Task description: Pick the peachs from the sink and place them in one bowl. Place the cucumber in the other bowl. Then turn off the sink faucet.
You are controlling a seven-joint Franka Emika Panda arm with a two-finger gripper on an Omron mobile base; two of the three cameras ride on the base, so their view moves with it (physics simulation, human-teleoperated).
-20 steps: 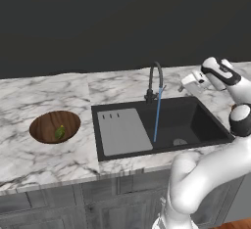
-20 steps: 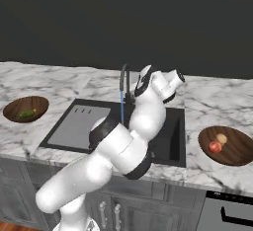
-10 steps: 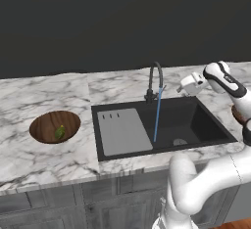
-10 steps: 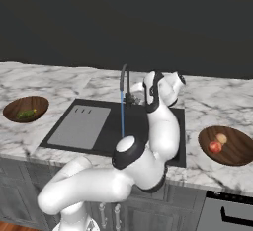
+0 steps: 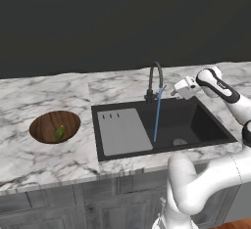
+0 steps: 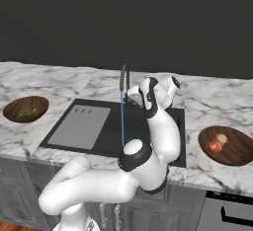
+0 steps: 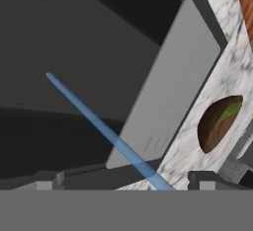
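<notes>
Even flat rendered light, dark backdrop, soft low-resolution edges, no glare

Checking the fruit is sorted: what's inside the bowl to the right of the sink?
Two peaches lie in the right bowl, side by side. Nothing else shows there; whatever lies beneath them is hidden.

Water streams from the sink faucet [image 6: 123,78] into the sink [image 6: 106,131]; two peachs [image 6: 218,143] share the right bowl [image 6: 228,146], the cucumber [image 6: 25,113] the left bowl [image 6: 25,108].
</notes>
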